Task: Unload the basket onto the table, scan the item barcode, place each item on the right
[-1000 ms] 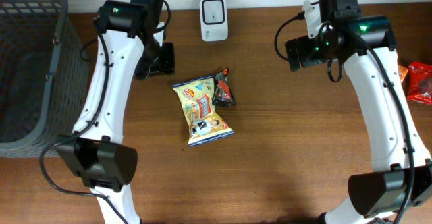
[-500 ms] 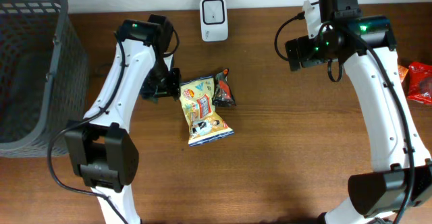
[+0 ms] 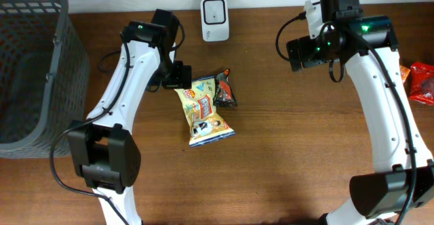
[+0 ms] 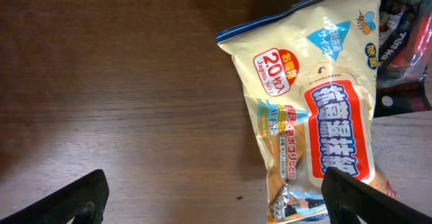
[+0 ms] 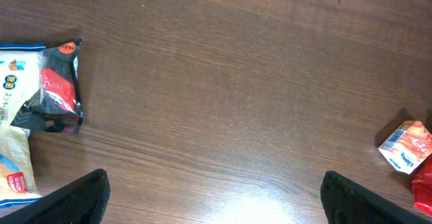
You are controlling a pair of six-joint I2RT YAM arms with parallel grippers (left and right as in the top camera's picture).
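Observation:
A yellow snack bag (image 3: 203,111) lies flat mid-table, and a small black-and-red packet (image 3: 224,89) rests against its upper right edge. The white scanner (image 3: 215,19) stands at the back edge. My left gripper (image 3: 178,76) hovers open over the bag's top left corner. In the left wrist view the bag (image 4: 317,109) fills the right half, and one finger (image 4: 358,197) hangs over its lower part while the other (image 4: 81,197) is over bare wood. My right gripper (image 3: 302,52) stands open and empty at the back right, above bare table (image 5: 216,82).
A grey mesh basket (image 3: 30,69) takes up the far left. A red packet (image 3: 422,83) lies at the right edge, also visible in the right wrist view (image 5: 408,150). The black-and-red packet (image 5: 57,89) sits at that view's left.
My left arm has swung right from near the basket to the yellow bag's top corner, and its jaws have spread wide. The right arm has not moved.

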